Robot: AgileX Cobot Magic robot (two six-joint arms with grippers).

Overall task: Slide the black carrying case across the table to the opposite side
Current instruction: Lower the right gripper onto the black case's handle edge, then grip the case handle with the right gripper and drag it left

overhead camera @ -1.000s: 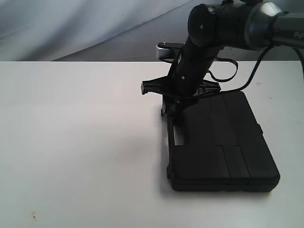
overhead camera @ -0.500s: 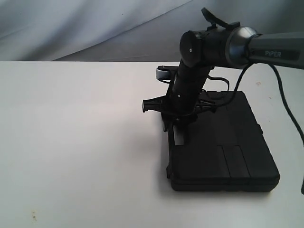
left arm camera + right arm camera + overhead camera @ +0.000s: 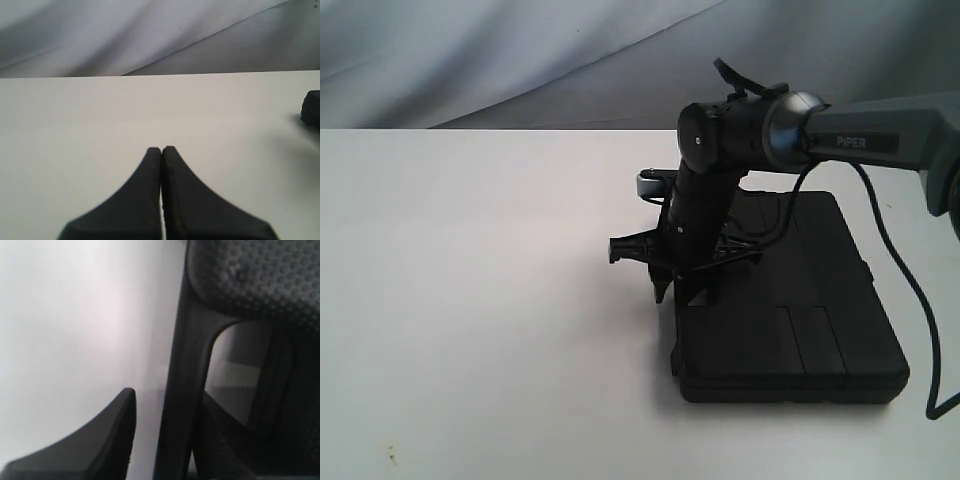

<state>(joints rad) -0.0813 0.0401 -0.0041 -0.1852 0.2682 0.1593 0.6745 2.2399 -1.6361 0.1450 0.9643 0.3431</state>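
right pincer [image 3: 678, 290] | jaws apart, seemingly astride edge of case [image 3: 790, 310] | on table [image 3: 470, 300]

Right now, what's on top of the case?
Only the right gripper, open at the handle-slot edge of the case. Its arm covers part of the lid, and one finger is on each side of the handle bar.

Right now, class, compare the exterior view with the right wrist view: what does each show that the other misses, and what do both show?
Only the exterior view shows the whole case lying flat on the table, the right arm reaching down to the case's edge on the view's left, and the grey backdrop.

Only the right wrist view shows the close detail: one finger outside the handle bar, a sliver of table between them, and the cut-out slot beyond the bar.

Both show the right gripper at the case's handle edge, with white table beside it.
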